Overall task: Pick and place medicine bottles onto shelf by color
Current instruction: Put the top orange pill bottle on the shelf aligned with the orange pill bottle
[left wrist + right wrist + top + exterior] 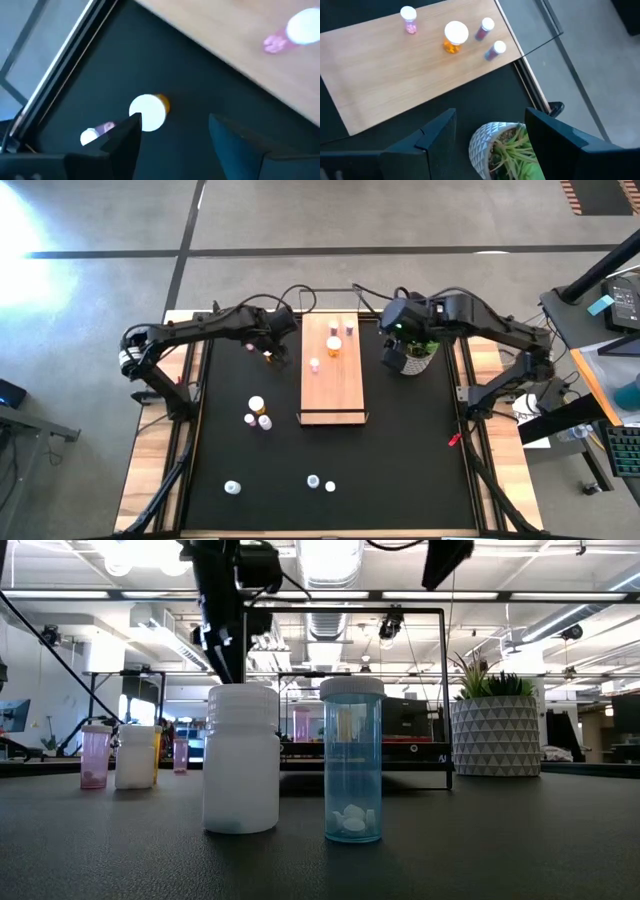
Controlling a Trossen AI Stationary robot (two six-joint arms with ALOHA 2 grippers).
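Four medicine bottles point(455, 36) are seen on the shelf point(333, 395).
The left gripper point(172, 137), jaws spread, is hovered over an orange bottle point(148, 112) left of it; centring seems advisable before closing.

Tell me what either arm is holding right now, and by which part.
Nothing is held. The left gripper is open above an orange bottle on the mat; the right gripper is open over the plant.
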